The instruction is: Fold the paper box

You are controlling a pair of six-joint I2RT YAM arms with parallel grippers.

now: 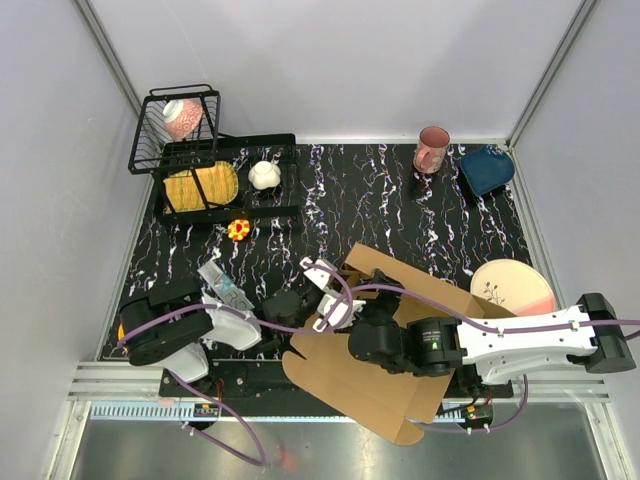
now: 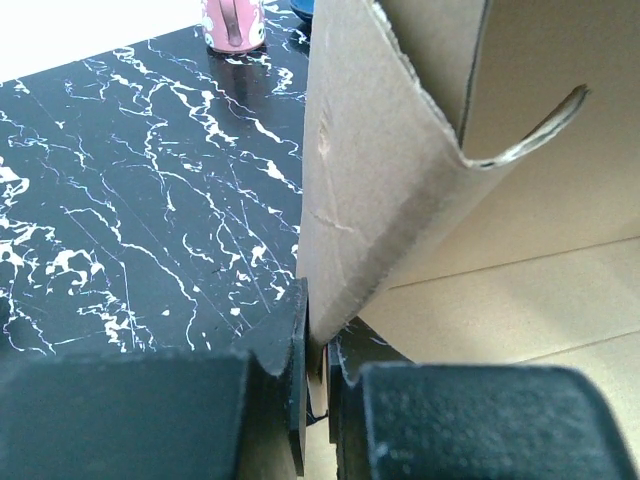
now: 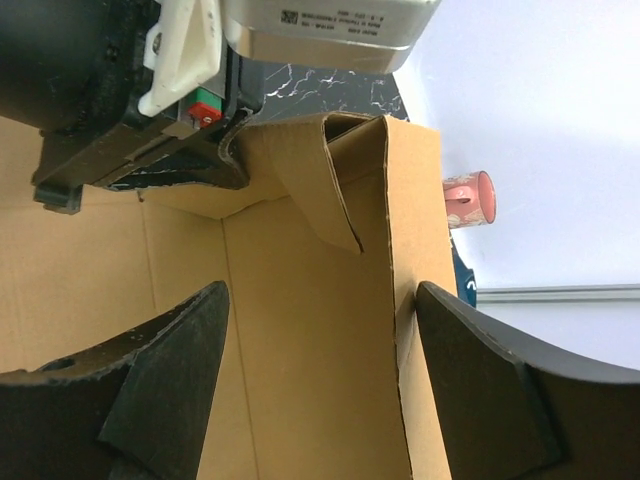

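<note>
The paper box (image 1: 345,385) is a brown cardboard sheet, partly folded, lying at the near middle of the table with one wall standing up. My left gripper (image 1: 338,298) comes in from the left. In the left wrist view it (image 2: 322,350) is shut on the lower edge of an upright flap of the paper box (image 2: 400,150). My right gripper (image 1: 364,320) reaches in from the right over the sheet. In the right wrist view its jaws (image 3: 320,295) stand wide open. One finger (image 3: 160,380) is over the box's inner panel (image 3: 300,340), and the other finger (image 3: 500,390) is outside the raised wall.
A black dish rack (image 1: 290,160) at the back left holds a yellow plate (image 1: 200,186) and a white object (image 1: 264,175). A pink mug (image 1: 432,150) and a blue dish (image 1: 487,168) stand at the back right. A pink plate (image 1: 512,288) lies on the right.
</note>
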